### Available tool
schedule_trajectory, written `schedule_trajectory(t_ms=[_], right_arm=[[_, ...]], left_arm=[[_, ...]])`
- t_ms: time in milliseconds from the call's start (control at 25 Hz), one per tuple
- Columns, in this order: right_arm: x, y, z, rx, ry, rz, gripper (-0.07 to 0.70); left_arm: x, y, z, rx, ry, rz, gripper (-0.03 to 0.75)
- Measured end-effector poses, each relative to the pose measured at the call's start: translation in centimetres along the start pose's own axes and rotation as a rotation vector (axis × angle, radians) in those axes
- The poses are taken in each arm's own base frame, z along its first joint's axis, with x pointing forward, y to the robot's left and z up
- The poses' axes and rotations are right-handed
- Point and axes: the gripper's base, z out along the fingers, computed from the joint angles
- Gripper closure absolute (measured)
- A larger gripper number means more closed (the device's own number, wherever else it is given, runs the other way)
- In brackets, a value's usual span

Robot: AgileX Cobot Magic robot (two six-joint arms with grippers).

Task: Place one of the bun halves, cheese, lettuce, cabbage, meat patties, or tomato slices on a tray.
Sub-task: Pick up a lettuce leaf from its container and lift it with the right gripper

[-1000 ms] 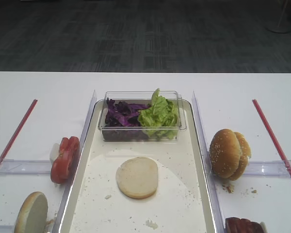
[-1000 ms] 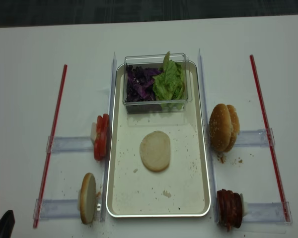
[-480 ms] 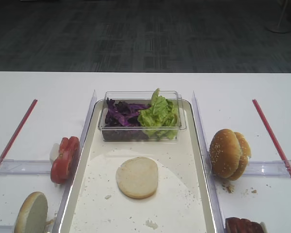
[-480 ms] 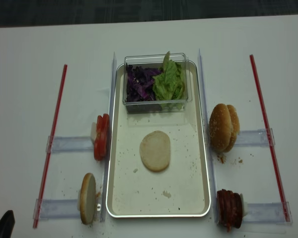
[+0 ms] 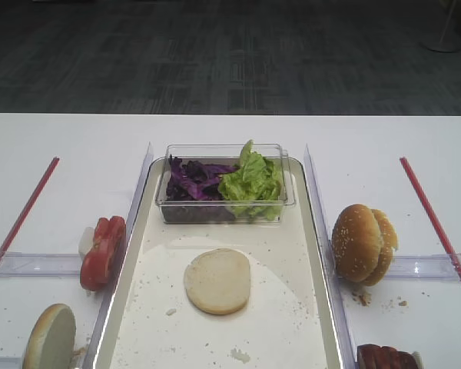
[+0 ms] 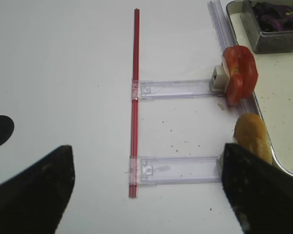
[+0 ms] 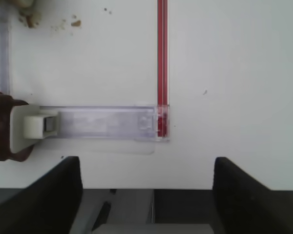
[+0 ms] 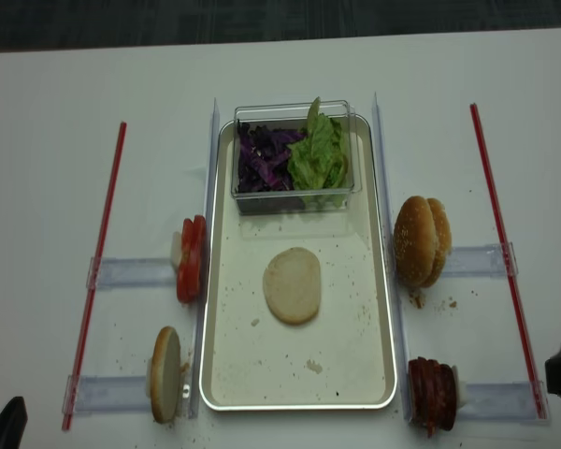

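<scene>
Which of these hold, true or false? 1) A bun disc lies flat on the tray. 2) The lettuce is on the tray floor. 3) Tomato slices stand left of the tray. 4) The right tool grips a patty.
1) True: a pale bun disc lies flat on the tray.
2) False: the lettuce sits in the clear tub, beside the cabbage.
3) True: the tomato slices stand outside the tray's left rim.
4) False: the right tool is open and empty; the meat patties sit untouched.
</scene>
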Motion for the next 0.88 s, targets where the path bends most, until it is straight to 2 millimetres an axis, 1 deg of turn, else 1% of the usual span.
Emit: schedule_trajectory(t_ms=[160,280,440,560,720,840,880], right_arm=[[-1.1,-0.1,1.8,0.002,0.132,0.011,0.058],[-1.5,-0.2,2.8,0.004,0.193,0.017,0.058],[-1.7,-0.2,3.2,0.004,0.218,0.021,0.058],[-2.3,-0.2,2.9,0.002,0.200,0.021,0.058],[-4.6,0.0,2.3,0.000,0.181,0.023,0.058],[-7.3,0.0,2.6,-0.001,0.204,0.026,0.058],[-8.4,0.0,2.9,-0.001,0.209,0.027,0.058]], left_arm=[[0.0,0.0,0.0,0.000,0.000,0.000,0.150],[0.0,0.0,0.0,0.000,0.000,0.000,0.150],[0.0,0.0,0.0,0.000,0.000,0.000,0.150],[0.0,0.0,0.0,0.000,0.000,0.000,0.150],[0.0,0.0,0.0,0.000,0.000,0.000,0.150],[0.0,0.0,0.0,0.000,0.000,0.000,0.151],[0.0,0.0,0.0,0.000,0.000,0.000,0.151]])
